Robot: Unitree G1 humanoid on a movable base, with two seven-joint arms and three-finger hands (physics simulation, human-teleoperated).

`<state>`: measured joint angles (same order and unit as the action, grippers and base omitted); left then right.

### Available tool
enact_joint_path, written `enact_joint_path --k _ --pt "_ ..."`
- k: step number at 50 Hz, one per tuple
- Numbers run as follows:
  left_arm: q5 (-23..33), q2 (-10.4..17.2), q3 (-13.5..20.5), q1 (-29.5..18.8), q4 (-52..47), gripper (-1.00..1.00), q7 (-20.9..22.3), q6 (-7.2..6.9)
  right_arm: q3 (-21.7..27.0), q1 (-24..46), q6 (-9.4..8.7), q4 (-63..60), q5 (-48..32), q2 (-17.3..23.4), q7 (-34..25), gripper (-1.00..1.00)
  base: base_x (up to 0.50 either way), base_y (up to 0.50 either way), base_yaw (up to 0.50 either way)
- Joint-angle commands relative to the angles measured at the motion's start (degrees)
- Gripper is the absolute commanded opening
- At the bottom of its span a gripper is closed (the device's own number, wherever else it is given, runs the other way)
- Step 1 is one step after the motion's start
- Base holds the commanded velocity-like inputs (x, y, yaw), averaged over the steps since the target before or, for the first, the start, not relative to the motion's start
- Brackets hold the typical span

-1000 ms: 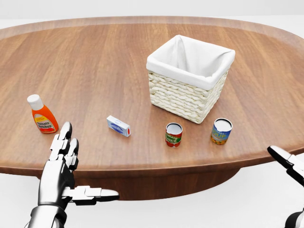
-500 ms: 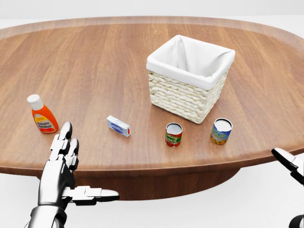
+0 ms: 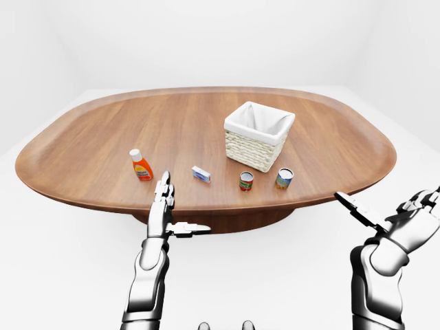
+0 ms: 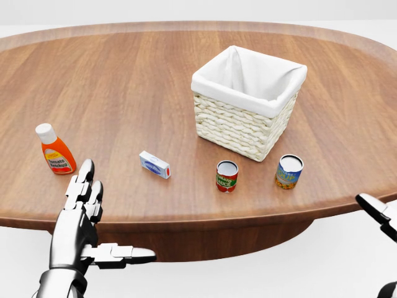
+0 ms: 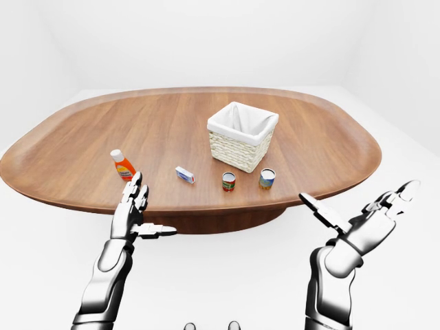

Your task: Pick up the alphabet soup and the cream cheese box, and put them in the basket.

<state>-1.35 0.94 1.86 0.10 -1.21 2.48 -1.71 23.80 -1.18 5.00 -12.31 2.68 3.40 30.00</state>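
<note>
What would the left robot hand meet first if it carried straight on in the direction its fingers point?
Probably nothing at once: the left robot hand points up the head view over bare table, passing between the tomato sauce bottle and the cream cheese box. Depth is unclear.

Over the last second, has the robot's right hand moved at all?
Yes. In the head view the right hand slid slightly down and right, away from the table edge.

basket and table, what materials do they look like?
Basket: looks like woven wicker, pale and matte, with braided rows on its walls; a white liner, probably cloth, folds over the rim. Table: wood or wood veneer, brown with visible grain streaks and a soft satin sheen.
</note>
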Motion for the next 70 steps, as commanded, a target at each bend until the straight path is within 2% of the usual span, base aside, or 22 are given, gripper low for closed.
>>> enact_joint_path --k 1,3,9,14,17,19,22,28,31,35,41,44,47,52,56,59,61,64,66,68,70 --pt "0.1 -0.1 -0.1 0.3 -0.6 1.00 0.0 -0.30 0.3 -0.3 -0.21 -1.4 0.7 -0.3 0.0 1.00 0.00 0.00 0.00" --pt "0.1 -0.1 -0.3 0.6 -1.6 1.00 -0.1 -0.97 0.3 -0.4 -0.02 -1.3 0.5 -0.3 0.0 1.00 0.00 0.00 0.00" --pt "0.2 -0.1 -0.1 0.3 -0.7 1.00 -0.1 -0.27 0.5 -0.3 -0.08 -1.3 0.8 -0.3 0.0 1.00 0.00 0.00 0.00" --pt "0.3 -0.2 -0.3 0.7 -1.8 1.00 -0.2 -1.05 0.4 -0.4 -0.08 -1.3 0.8 -0.3 0.0 1.00 0.00 -0.09 0.00" --pt "0.2 -0.1 -0.2 0.4 -0.8 1.00 -0.1 -0.38 0.4 -0.3 0.00 -0.6 0.8 -0.3 0.0 1.00 0.00 -0.16 0.00" --pt "0.2 -0.2 -0.3 0.6 -1.6 1.00 -0.1 -1.09 0.4 -0.3 0.00 -0.6 0.9 -0.3 0.0 1.00 0.00 -0.16 0.00" --pt "0.1 -0.1 -0.1 0.1 -0.1 1.00 0.0 -0.13 0.4 -0.2 0.00 -0.2 0.8 -0.2 0.0 1.00 0.00 -0.16 0.00" --pt "0.2 -0.1 -0.1 0.1 -0.2 1.00 -0.1 -0.24 0.4 -0.1 0.00 -0.4 1.0 -0.1 0.0 1.00 0.00 -0.17 0.00" --pt "0.1 0.0 0.0 -0.1 0.7 1.00 -0.1 0.38 0.4 -0.1 0.00 -0.2 0.9 -0.1 0.0 1.00 0.00 -0.32 0.00" --pt "0.2 -0.1 -0.3 0.4 -1.2 1.00 -0.2 -0.91 0.4 -0.3 0.00 -1.0 0.8 -0.1 0.0 1.00 0.00 -0.33 0.00" --pt "0.1 0.0 0.0 0.0 0.2 1.00 0.0 0.25 0.2 -0.3 0.00 -0.6 0.5 -0.3 0.0 1.00 0.00 -0.33 0.00" --pt "0.2 -0.1 -0.1 0.2 -0.6 1.00 -0.1 -0.23 0.3 -0.2 0.00 -0.4 0.5 -0.2 0.0 1.00 0.00 -0.33 0.00" --pt "0.2 -0.1 -0.1 0.1 -0.3 1.00 -0.1 -0.06 0.2 -0.2 0.00 -0.2 0.4 -0.2 0.0 1.00 0.00 -0.33 0.00" --pt "0.2 -0.1 -0.3 0.4 -1.5 1.00 -0.2 -0.99 0.2 -0.2 0.00 -0.6 0.3 -0.2 0.0 1.00 0.00 -0.33 0.00" --pt "0.2 -0.1 -0.2 0.3 -0.7 1.00 -0.1 -0.27 0.2 -0.4 0.00 -0.8 0.3 -0.3 0.0 1.00 0.00 -0.29 0.00" --pt "0.2 -0.1 -0.2 0.4 -1.4 1.00 -0.1 -0.81 0.2 -0.2 0.00 -0.2 0.2 -0.2 0.0 1.00 0.00 -0.27 0.00" --pt "0.2 0.0 0.0 0.0 0.0 1.00 0.0 0.21 0.2 -0.3 0.00 0.0 0.2 -0.2 0.0 1.00 0.00 -0.27 0.00" --pt "0.3 -0.1 -0.3 0.5 -1.3 1.00 -0.2 -0.65 0.2 -0.1 0.00 0.5 0.4 -0.1 0.0 1.00 0.00 -0.26 0.00" --pt "0.2 -0.1 -0.1 0.2 -0.3 1.00 -0.1 0.03 0.2 -0.1 0.00 0.5 0.4 -0.1 0.0 1.00 0.00 -0.27 0.00" --pt "0.2 -0.1 -0.2 0.3 -0.7 1.00 -0.1 -0.25 0.1 -0.2 0.00 0.4 0.3 -0.1 0.0 1.00 0.00 -0.26 0.00" --pt "0.2 -0.1 -0.1 0.1 -0.2 1.00 -0.1 0.11 0.1 -0.3 0.00 -0.2 0.4 -0.2 0.0 1.00 0.00 -0.26 0.00"
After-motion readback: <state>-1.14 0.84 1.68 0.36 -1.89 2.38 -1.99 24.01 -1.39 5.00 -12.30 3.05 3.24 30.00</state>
